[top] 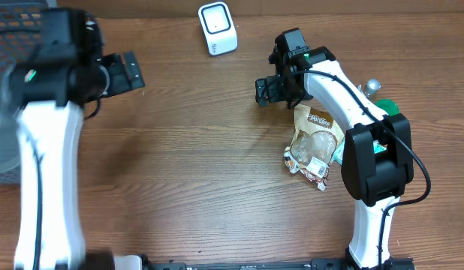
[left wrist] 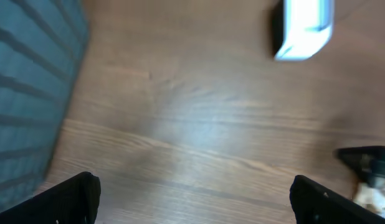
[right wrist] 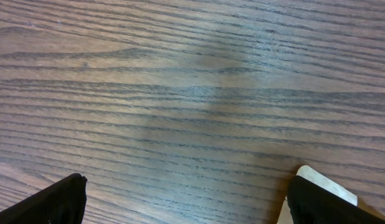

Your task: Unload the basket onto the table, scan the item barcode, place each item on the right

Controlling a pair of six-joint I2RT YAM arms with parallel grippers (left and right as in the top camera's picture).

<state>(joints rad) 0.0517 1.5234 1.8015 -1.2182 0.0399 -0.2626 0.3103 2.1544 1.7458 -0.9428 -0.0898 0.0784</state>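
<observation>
Left pincer [top: 134, 72] and right pincer [top: 262, 91] both stand open and empty over the desk [top: 202, 150], snack pouch [top: 314, 142] near the right pincer, white scanner [top: 217, 28] apart

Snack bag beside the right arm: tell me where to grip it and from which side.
Probably pinch the left edge of the snack bag, coming from above with the open right end effector, which hangs nearest. The bag lies flat on the table, so only a thin edge offers a pinch, and its right side is covered by the arm.
</observation>
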